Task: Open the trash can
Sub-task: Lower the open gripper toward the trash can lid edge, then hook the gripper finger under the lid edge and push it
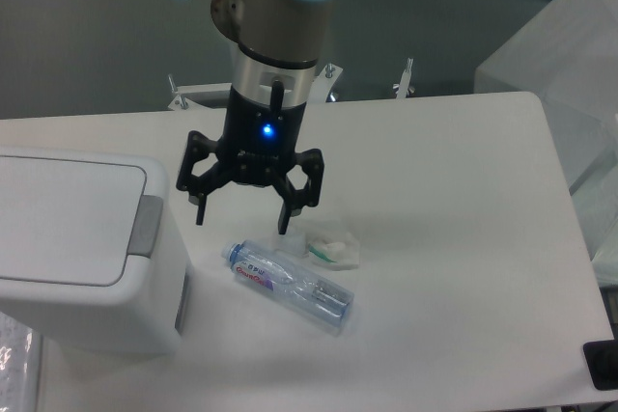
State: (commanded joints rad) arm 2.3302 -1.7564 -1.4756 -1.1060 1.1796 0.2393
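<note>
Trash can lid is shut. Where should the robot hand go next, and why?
Probably a bit further left, toward the grey push tab. The trash can has its lid flat and closed, and the open, empty hand hangs above the table between the tab and the bottle, touching nothing.

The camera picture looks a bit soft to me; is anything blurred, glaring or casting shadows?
Fixed camera view: mildly soft all over, yet the gripper shows no motion smear; a blue light glows on its body; lighting is flat, with faint shadows under the bottle and beside the trash can; no harsh glare on the table.
</note>
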